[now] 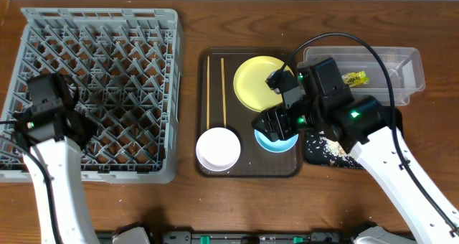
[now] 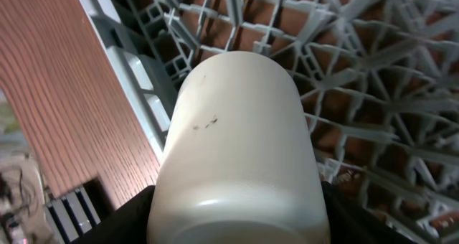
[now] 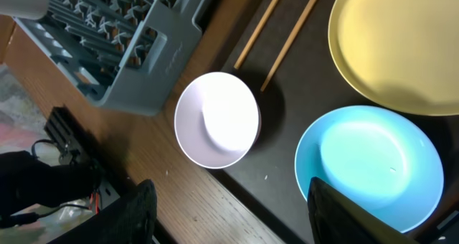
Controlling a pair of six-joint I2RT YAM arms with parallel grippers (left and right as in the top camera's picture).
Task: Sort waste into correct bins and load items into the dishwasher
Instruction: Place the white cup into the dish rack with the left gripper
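My left gripper point(image 2: 237, 226) is shut on the small white cup point(image 2: 237, 115) and holds it over the left part of the grey dish rack point(image 1: 100, 29); in the overhead view the arm point(image 1: 61, 115) hides the cup. My right gripper point(image 3: 229, 215) is open and empty, one finger over the rim of the light-blue bowl point(image 3: 373, 165). The bowl point(image 1: 276, 142) sits on the brown serving tray point(image 1: 247, 171) with the yellow plate point(image 1: 251, 82), the white bowl point(image 1: 218, 148) and two chopsticks point(image 1: 215, 90). The snack wrapper point(image 1: 354, 77) lies in the clear tub point(image 1: 405, 57). Rice crumbs point(image 1: 331, 147) lie in the black tray point(image 1: 315, 152). No napkin shows.
The right arm covers much of the black tray and the tub's left end. The rack's corner point(image 3: 122, 36) is close to the serving tray's left side. Bare wooden table point(image 1: 188, 129) separates rack and tray.
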